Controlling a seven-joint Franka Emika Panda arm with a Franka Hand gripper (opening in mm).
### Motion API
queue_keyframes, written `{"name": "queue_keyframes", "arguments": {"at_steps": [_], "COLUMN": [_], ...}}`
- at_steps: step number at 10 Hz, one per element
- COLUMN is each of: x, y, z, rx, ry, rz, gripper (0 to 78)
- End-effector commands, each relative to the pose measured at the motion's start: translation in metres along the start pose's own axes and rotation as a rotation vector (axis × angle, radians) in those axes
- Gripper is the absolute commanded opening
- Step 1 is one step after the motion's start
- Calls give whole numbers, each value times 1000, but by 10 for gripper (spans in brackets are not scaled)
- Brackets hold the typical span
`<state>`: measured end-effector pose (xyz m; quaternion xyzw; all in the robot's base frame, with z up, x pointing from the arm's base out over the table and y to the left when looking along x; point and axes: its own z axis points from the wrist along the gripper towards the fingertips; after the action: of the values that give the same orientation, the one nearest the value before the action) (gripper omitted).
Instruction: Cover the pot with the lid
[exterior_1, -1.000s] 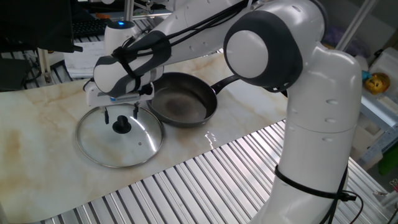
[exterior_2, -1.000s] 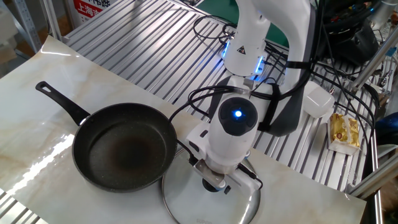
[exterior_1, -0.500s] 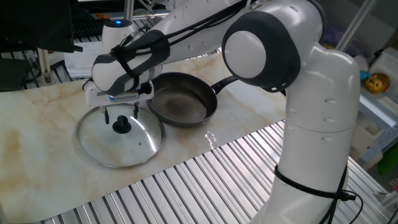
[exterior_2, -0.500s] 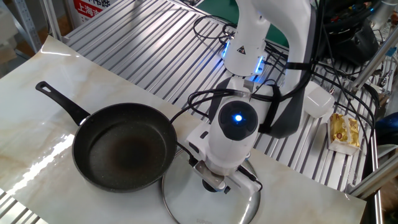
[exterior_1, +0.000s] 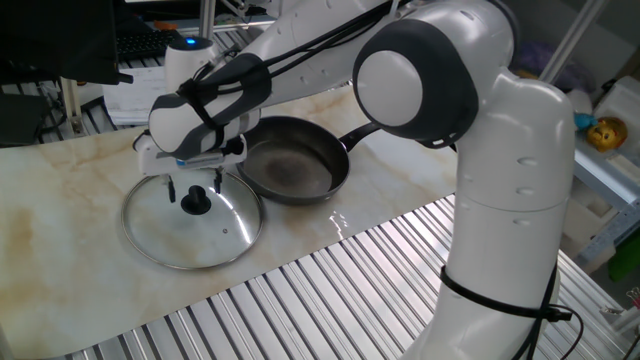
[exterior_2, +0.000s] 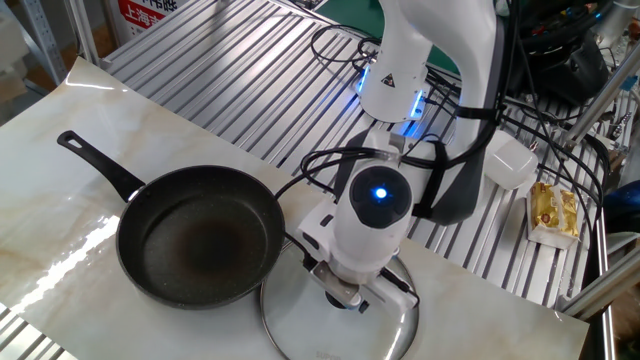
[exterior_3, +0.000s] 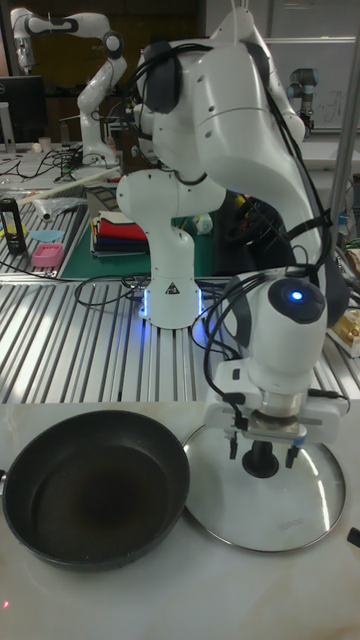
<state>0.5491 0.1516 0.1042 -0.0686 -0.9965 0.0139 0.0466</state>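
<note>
Tool poised over the lid's knob.
The tool (exterior_3: 262, 449) hangs spread astride the knob (exterior_3: 262, 462) of the lid (exterior_3: 300, 510), flat on the counter (exterior_1: 60, 210) touching the pan (exterior_3: 90, 490); lower squarely, pinch the knob centrally before lifting.

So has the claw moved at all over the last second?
Barely. The claw has eased slightly down, judged against the knob of the lid, which lies still beside the pot.
</note>
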Motion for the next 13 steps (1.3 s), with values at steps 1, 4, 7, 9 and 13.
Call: {"name": "queue_keyframes", "arguments": {"at_steps": [1,4,7,9,13], "x": [9,7,4,4,6], "y": [-7,-6,-4,-3,0], "z": [6,3,-1,-2,-3], "rx": [-14,-18,-17,-23,-21], "ry": [3,-16,-26,-34,-34], "rz": [18,13,21,22,30], "gripper": [774,774,774,774,774]}}
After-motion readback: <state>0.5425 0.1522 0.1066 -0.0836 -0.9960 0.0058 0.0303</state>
